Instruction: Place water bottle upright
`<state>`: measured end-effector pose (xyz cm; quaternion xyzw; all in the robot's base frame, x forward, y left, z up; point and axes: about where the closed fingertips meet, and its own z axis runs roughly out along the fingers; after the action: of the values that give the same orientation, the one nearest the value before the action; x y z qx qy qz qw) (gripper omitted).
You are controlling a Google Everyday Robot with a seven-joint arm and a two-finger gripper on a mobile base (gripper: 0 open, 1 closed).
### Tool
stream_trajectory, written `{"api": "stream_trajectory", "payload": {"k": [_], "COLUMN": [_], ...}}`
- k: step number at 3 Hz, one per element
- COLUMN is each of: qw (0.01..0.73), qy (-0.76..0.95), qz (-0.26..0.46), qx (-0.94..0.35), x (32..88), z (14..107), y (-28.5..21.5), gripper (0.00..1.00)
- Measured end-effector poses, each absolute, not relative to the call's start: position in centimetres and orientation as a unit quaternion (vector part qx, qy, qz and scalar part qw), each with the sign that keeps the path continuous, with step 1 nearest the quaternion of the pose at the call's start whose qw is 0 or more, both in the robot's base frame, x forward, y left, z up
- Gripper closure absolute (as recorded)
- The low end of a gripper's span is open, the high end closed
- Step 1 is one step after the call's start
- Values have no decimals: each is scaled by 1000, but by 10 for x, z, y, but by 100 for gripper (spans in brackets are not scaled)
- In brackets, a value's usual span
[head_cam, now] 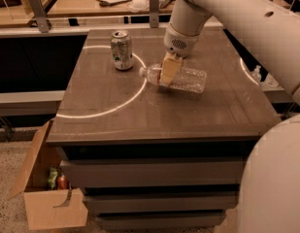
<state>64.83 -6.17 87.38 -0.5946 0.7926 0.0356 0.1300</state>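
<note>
The water bottle (186, 80) is clear ribbed plastic and lies on its side in the middle of the brown table (154, 115), with its white cap (142, 72) pointing left. My gripper (168, 72) comes down from the white arm above. It is shut across the bottle near the neck. One tan finger (169, 70) shows in front of the bottle and the other is hidden behind it. The bottle is still about horizontal, at or just above the tabletop.
A silver-green soda can (122, 50) stands upright left of the bottle's cap. Small clear bottles (258, 74) sit beyond the table's right edge. An open cardboard box (47, 193) is on the floor at the lower left. My white arm and body fill the right side.
</note>
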Motion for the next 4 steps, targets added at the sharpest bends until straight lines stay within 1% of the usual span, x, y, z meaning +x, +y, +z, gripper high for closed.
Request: {"api": "stream_trajectory", "payload": {"k": [1,3,4], "qw": [176,346,419], "qy": [791,731,680], "qz": [79,198,258], "qx": [-580,-554,-543], "x": [648,647,644], "z": [895,954,967], "y": [-76,-101,-113], "gripper": [100,100,100]}}
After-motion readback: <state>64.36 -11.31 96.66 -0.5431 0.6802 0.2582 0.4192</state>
